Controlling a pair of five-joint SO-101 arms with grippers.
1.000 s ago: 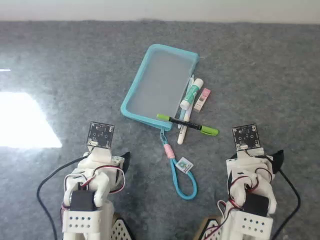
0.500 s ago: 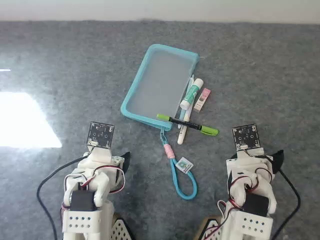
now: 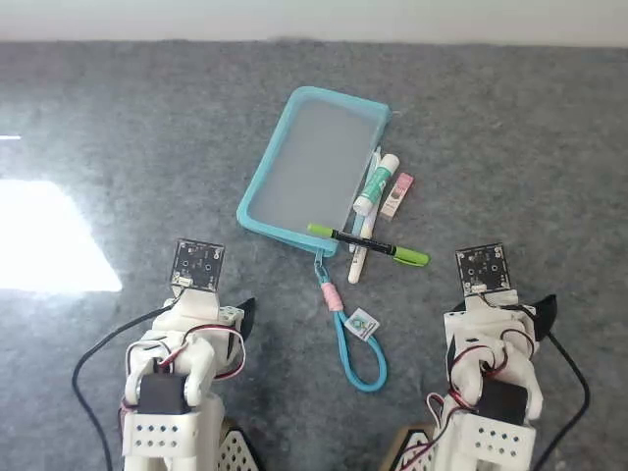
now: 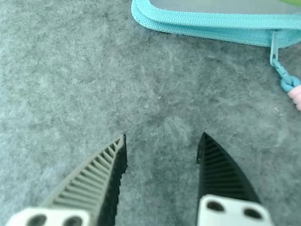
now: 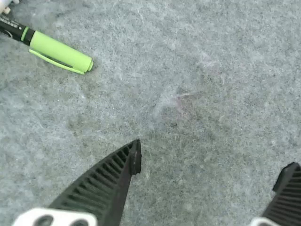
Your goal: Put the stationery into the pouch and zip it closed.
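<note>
Up close, the pouch (image 4: 211,21) and green highlighter (image 5: 59,52) are partly cut off; left end effector (image 4: 163,136) is part open and right end effector (image 5: 215,153) gapes wide, both empty.

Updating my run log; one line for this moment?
left gripper part open, empty | right gripper open, empty | green highlighter lying across pouch corner

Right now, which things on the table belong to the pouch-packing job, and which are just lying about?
Job: teal pouch, wrist strap on its zip, green marker, white tube, pink stick, white pen.
Not the job: grey mat, patch of light on it.
</note>
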